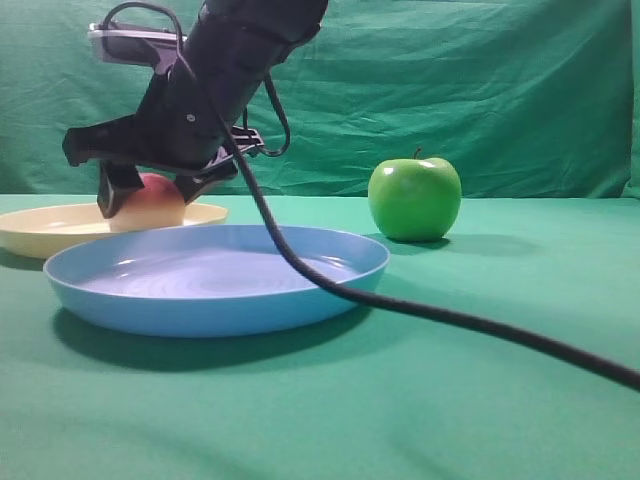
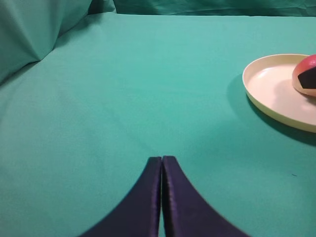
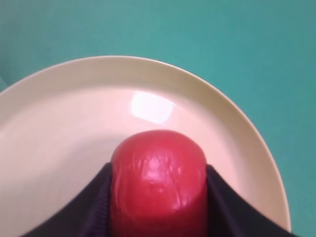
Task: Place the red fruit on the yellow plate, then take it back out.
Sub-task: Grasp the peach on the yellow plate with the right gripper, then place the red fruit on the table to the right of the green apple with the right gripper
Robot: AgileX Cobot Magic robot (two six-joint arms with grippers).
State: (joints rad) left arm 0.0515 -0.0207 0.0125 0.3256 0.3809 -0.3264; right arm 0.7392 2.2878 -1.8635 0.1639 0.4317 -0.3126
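The red fruit (image 1: 150,207) sits low over the yellow plate (image 1: 40,228) at the far left of the exterior view. My right gripper (image 1: 155,195) has reached across to it from above. In the right wrist view its two black fingers (image 3: 98,197) press against both sides of the red fruit (image 3: 158,182), with the yellow plate (image 3: 64,113) beneath; the gripper (image 3: 159,169) is shut on the fruit. My left gripper (image 2: 162,159) is shut and empty above bare green cloth. From there the yellow plate (image 2: 271,84) and the red fruit (image 2: 303,69) show at the right edge.
A larger light blue plate (image 1: 215,290) lies in front of the yellow one. A shiny green apple (image 1: 414,198) stands to the right at the back. The arm's black cable (image 1: 450,316) trails across the cloth to the right. Green fabric hangs behind.
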